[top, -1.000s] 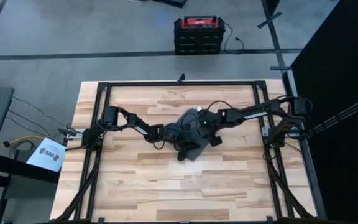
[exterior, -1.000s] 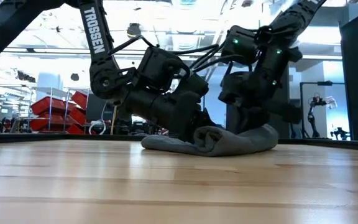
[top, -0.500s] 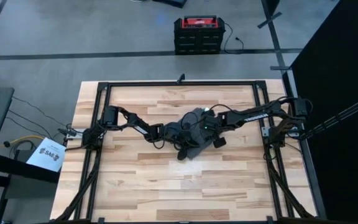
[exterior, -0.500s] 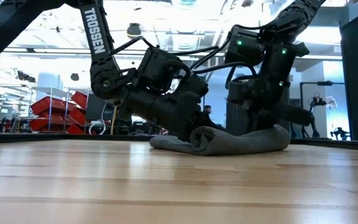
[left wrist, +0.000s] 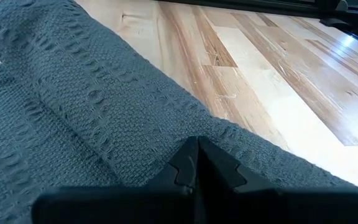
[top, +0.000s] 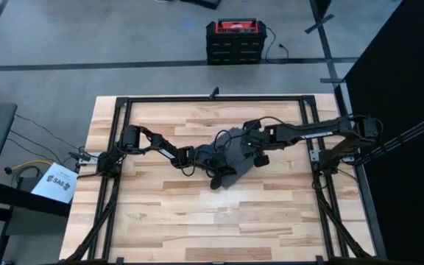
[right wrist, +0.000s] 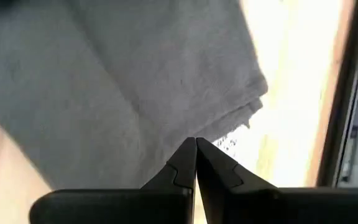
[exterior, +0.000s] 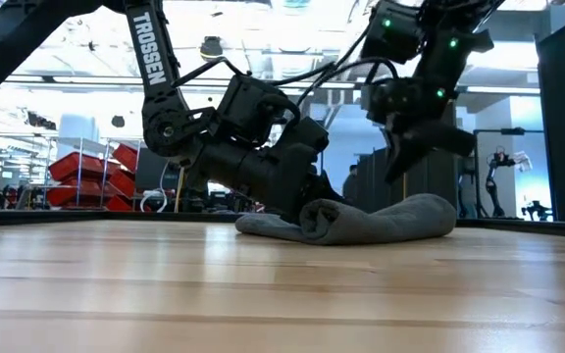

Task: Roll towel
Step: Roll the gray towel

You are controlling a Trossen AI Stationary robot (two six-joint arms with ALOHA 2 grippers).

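At frame centre the left claw (exterior: 297, 201), clenched, presses the half-rolled towel (exterior: 381, 221); the right claw (exterior: 415, 147), clenched and empty, hangs above, so the roll could spring loose

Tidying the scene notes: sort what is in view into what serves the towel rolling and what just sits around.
Part of the job:
- towel, partly rolled, mid-table
- left end effector, shut, low at the towel's rolled edge
- right end effector, shut, lifted above the towel

Lying about:
- red and black case on the floor beyond the table
- labelled paper off the table's left side
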